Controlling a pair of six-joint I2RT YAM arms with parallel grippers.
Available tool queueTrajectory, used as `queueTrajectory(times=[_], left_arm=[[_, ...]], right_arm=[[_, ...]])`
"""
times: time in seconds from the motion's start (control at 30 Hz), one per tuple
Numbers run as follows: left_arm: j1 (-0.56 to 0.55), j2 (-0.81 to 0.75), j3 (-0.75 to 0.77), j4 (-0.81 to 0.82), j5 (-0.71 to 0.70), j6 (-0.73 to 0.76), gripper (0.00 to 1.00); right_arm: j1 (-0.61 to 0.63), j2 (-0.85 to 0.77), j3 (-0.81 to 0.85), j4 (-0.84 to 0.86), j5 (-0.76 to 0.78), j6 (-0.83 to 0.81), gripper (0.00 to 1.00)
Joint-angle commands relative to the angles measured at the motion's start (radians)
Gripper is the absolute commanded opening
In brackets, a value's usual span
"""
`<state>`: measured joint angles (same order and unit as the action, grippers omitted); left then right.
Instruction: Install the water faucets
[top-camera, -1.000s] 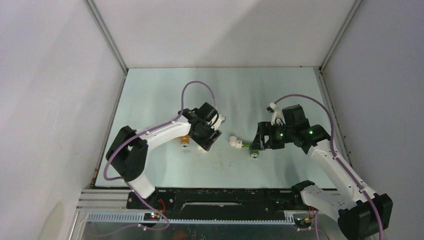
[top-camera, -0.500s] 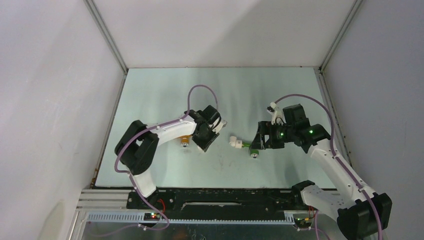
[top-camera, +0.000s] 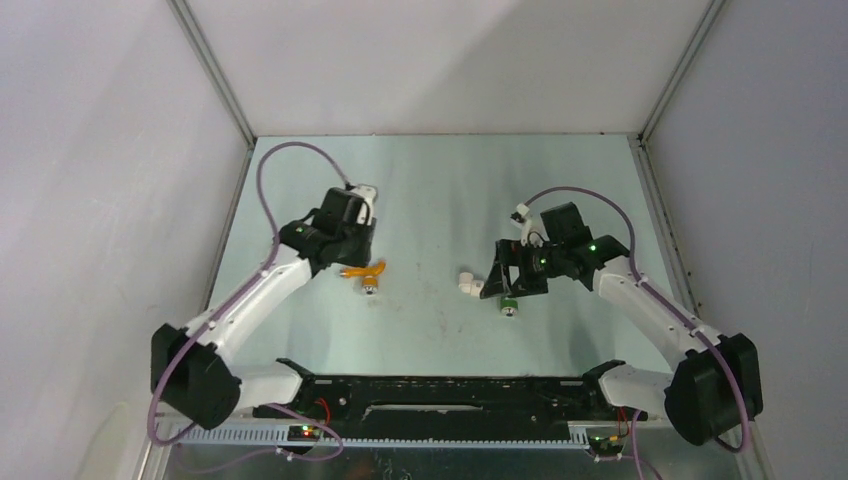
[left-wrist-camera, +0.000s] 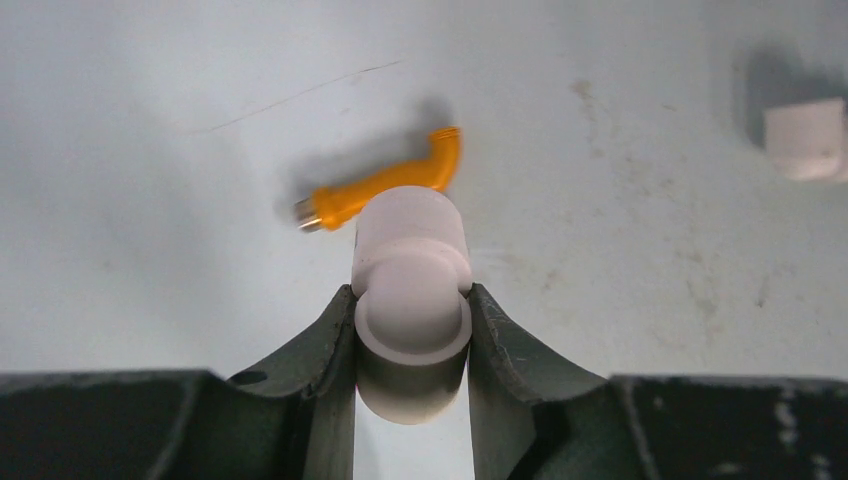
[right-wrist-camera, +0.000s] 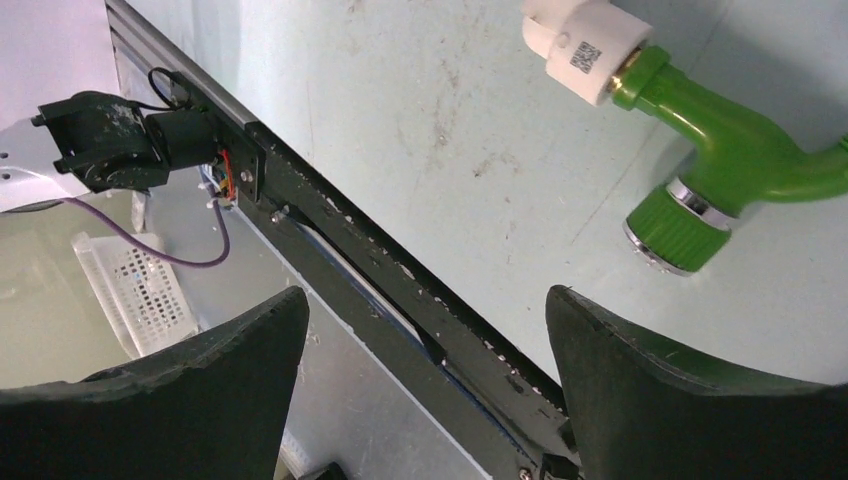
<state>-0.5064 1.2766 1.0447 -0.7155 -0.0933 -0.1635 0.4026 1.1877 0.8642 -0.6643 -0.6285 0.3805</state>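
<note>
Left tool (left-wrist-camera: 412, 300) clamped on white plastic elbow fitting (left-wrist-camera: 410, 235); small orange plastic faucet (left-wrist-camera: 380, 190) lies loose just ahead. Right tool (right-wrist-camera: 425, 330) wide, empty; small green plastic faucet (right-wrist-camera: 735, 150) ahead-right. Risk: orange faucet skids under push, fitting twists in grip.

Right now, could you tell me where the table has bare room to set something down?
Bare: the near middle of the table between the orange faucet and the green faucet, and the far strip beyond them. Crowded: around the green faucet, its white fitting and the right gripper.
</note>
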Motion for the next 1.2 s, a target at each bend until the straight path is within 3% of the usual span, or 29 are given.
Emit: queueTrajectory(times=[0.0, 0.2, 0.47, 0.83, 0.97, 1.17], left_arm=[[0.059, -0.034, -0.049, -0.064, -0.116, -0.089, 0.0], [0.112, 0.068, -0.08, -0.088, -0.106, -0.124, 0.0], [0.112, 0.25, -0.059, 0.026, -0.026, -0.099, 0.0], [0.029, 0.382, 0.01, 0.072, 0.032, -0.055, 0.0], [0.031, 0.329, -0.005, 0.084, 0.053, -0.09, 0.0], [0.114, 0.131, -0.025, 0.06, 0.082, -0.117, 0.0]], right_arm=[[0.028, 0.031, 0.015, 0.077, -0.034, 0.021, 0.9], [0.046, 0.073, 0.03, 0.101, -0.043, 0.035, 0.9], [0.054, 0.158, 0.067, 0.18, -0.087, 0.1, 0.9], [0.058, 0.365, 0.071, 0.517, -0.203, 0.322, 0.87], [0.064, 0.48, 0.115, 0.624, -0.217, 0.377, 0.85], [0.103, 0.713, 0.322, 0.637, -0.217, 0.366, 0.82]])
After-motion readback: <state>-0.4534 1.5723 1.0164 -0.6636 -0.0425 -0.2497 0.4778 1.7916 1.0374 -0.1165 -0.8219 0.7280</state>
